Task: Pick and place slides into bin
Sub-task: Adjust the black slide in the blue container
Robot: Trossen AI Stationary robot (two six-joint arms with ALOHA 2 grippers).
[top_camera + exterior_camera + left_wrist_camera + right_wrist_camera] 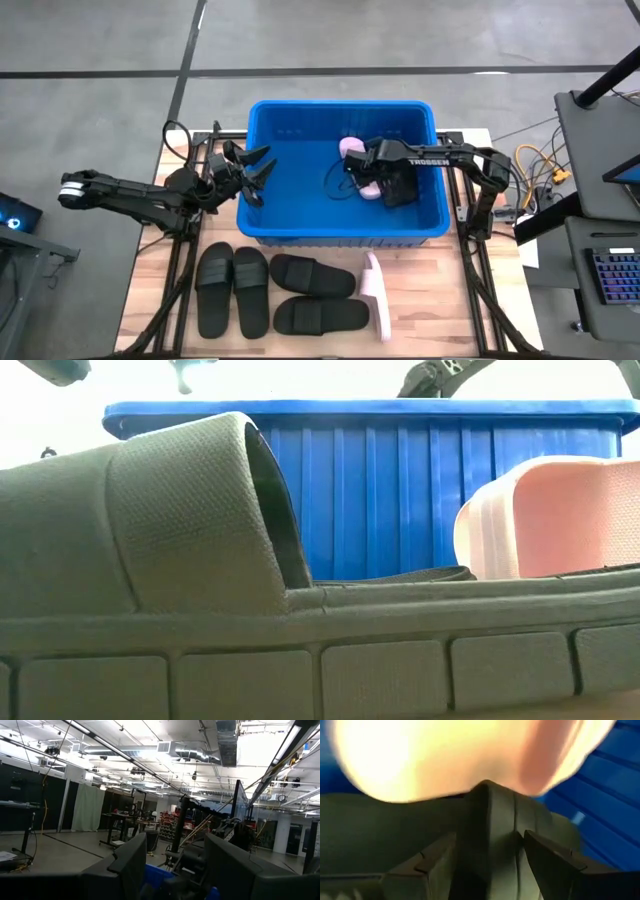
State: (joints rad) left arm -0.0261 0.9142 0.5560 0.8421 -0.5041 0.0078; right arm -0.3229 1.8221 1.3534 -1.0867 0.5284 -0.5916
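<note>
The blue bin (342,232) stands at the table's far middle. A pale pink slide (351,150) lies inside it. My right gripper (354,177) is down inside the bin, closing on a black slide (402,188), with the pink slide (445,755) just beyond its fingers. My left gripper (252,170) hovers open and empty over the bin's left rim. Several black slides (233,290) (312,275) (320,316) lie on their soles on the near table. A second pink slide (377,296) stands on its edge beside them. My right gripper is closing its two fingers on the black slide's ribbed sole edge (492,835). The fingers come in steeply downward from the table's right side. Whether the slide rests on the bin's floor or is lifted, I cannot tell.
The bin's left half (290,190) is bare floor. In the low view a black slide (180,540) fills the foreground, with the pink slide (550,520) and the bin's wall (380,490) behind it. Cables and equipment (540,180) lie off the table's right side.
</note>
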